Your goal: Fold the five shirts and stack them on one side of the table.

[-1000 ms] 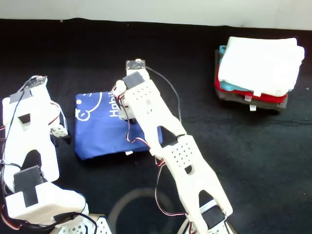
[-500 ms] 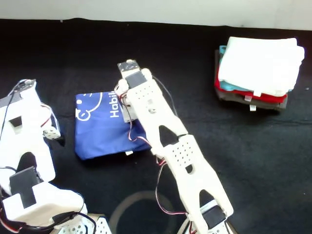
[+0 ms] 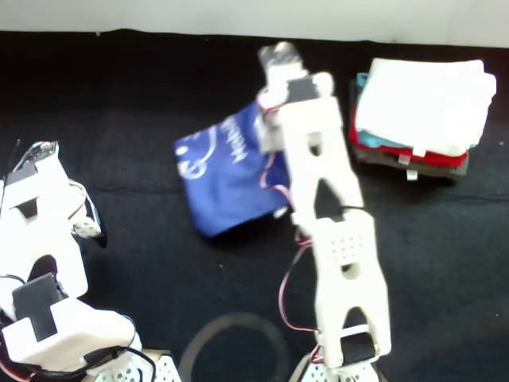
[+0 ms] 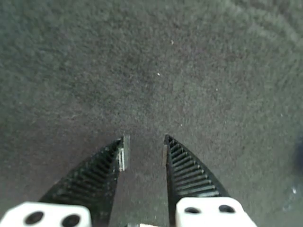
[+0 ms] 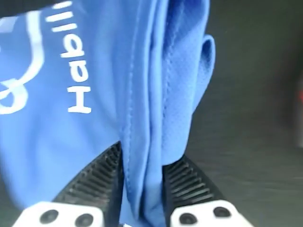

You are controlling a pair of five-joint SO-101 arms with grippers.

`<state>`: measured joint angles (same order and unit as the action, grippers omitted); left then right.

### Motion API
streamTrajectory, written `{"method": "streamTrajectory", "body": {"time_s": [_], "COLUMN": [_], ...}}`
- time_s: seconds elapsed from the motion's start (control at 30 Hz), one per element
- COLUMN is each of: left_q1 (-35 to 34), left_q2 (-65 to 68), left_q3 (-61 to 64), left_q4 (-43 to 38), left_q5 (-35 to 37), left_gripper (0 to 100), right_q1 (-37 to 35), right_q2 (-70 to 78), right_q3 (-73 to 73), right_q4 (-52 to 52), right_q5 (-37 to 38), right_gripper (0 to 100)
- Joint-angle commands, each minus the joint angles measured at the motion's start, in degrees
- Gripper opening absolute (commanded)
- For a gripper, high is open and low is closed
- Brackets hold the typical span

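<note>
Black felt-like table (image 3: 119, 103); right gripper (image 5: 142, 155) pinches a folded, soft blue shirt (image 3: 227, 171); left gripper (image 4: 145, 142) hangs narrowly parted above the felt.

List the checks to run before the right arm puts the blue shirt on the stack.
1. Grip: right gripper shut on the blue shirt at its folded edge: ok.
2. Fold intact: cannot tell; the blue shirt is tilted and partly behind the arm.
3. Position: not ok; the blue shirt is beside the stack, apart from it, not above it.
4. Top of stack: white shirt lies flat: ok.
5. Other arm: left gripper open, holding nothing, over the table: ok.
</note>
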<state>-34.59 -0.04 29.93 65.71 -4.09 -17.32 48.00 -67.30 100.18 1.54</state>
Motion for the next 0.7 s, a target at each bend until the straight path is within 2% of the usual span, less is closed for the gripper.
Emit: {"method": "streamTrajectory", "body": {"time_s": [0.0,0.37,0.67], "left_q1": [0.40,0.40,0.40], "left_q2": [-0.66,-0.66,-0.75], "left_q3": [1.01,9.98,11.30], "left_q4": [-2.20,-11.34,-12.57], "left_q5": [0.09,0.09,0.09], "left_gripper": [13,13,13], "right_q1": [4.09,16.13,18.86], "right_q2": [-8.31,-18.68,-23.52], "right_q3": [-1.63,-1.71,-1.45], "right_q4": [0.57,-6.99,-11.21], "right_q5": [4.57,11.87,14.77], "right_gripper": [0.6,0.6,0.5]}}
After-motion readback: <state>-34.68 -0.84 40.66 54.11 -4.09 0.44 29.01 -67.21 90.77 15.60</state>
